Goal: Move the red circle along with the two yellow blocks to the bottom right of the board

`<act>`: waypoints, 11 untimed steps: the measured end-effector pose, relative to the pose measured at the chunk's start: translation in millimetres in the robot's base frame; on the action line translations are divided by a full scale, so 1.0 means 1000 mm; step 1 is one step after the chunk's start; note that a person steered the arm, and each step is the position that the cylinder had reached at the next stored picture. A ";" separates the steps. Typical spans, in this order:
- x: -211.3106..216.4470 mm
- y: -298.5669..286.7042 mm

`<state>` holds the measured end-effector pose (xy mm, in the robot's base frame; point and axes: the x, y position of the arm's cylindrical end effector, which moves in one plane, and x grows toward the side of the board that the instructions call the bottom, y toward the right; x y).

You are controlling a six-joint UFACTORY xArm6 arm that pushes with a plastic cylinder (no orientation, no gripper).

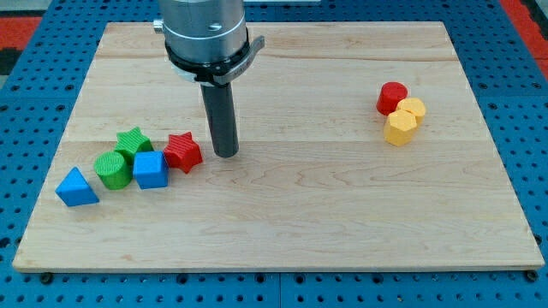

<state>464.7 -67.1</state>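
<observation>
The red circle (392, 97) sits at the view's right, in the upper half of the board. Two yellow blocks touch it: one (413, 109) just to its lower right and a yellow hexagon-like one (400, 128) below it. The three form a tight cluster. My tip (226, 153) rests on the board left of centre, far to the left of that cluster. It stands just right of a red star (182, 151), close to it.
A group of blocks lies at the view's left: a green star (134, 142), a green circle (112, 168), a blue cube (150, 169) and a blue triangle (76, 187). The wooden board (342, 214) sits on a blue pegboard.
</observation>
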 end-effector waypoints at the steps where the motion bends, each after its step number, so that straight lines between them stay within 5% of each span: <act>1: 0.000 -0.022; 4: -0.034 0.096; 5: -0.070 0.169; 7: -0.173 0.204; 9: -0.060 0.224; 11: -0.083 0.214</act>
<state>382.0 147.2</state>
